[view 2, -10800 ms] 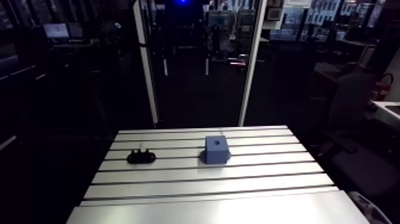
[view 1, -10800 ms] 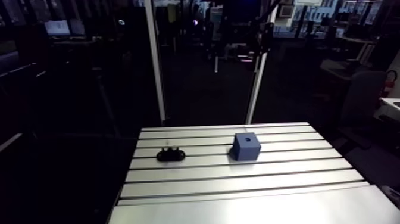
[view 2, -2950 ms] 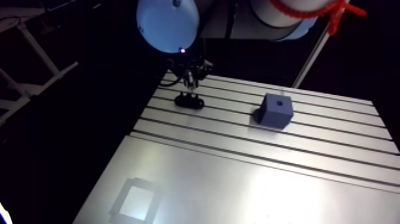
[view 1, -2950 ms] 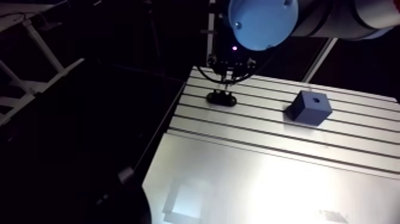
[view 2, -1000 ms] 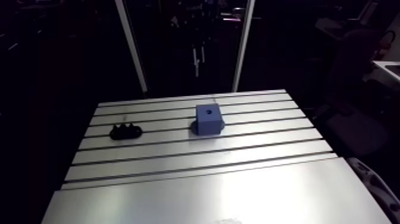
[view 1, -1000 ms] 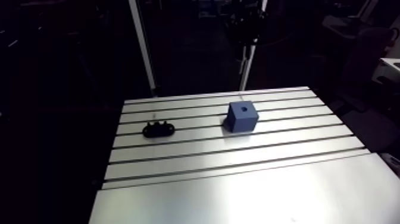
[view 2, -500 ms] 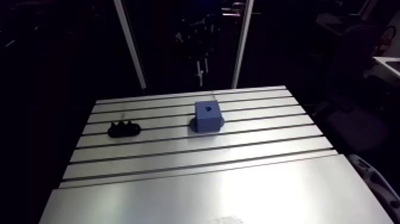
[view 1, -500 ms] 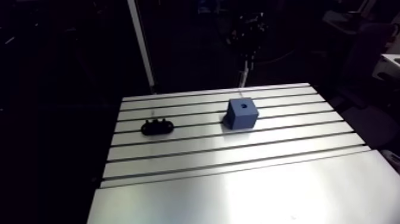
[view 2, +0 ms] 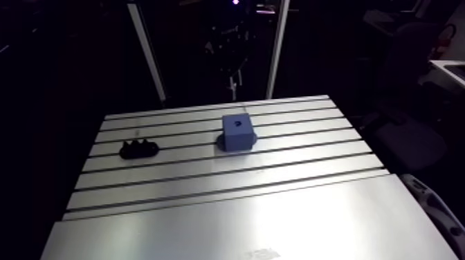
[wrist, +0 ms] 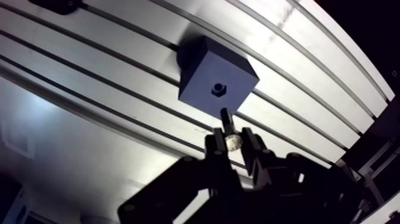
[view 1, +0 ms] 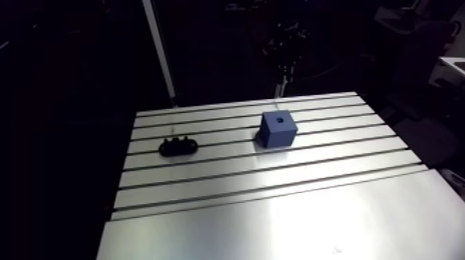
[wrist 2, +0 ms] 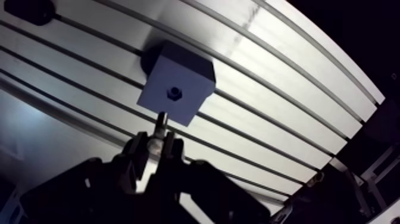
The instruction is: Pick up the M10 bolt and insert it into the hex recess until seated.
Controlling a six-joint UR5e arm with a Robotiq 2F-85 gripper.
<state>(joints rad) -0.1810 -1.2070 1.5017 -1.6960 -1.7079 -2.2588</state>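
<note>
In the wrist view my gripper (wrist: 233, 139) is shut on the M10 bolt (wrist: 228, 126). The bolt's head sits between the fingertips and its shank points down at the table. A blue block (wrist: 215, 80) lies below and just ahead of the bolt's tip, with a small hex recess (wrist: 218, 90) in its top face. The tip hangs over the block's near edge, short of the recess and well above it. In the arm view the blue block (view 1: 277, 129) stands near the table's back, and the gripper (view 1: 282, 50) hangs dark above and behind it.
A black bolt holder (view 1: 178, 146) rests on the slotted aluminium table (view 1: 277, 207), left of the block. The table's left edge drops off into dark. Slots run across the table's width.
Earlier the gripper stood at the black holder; now it hangs over the blue block with the bolt. In the last frames the camera shifted a little; block and holder lie as before.
</note>
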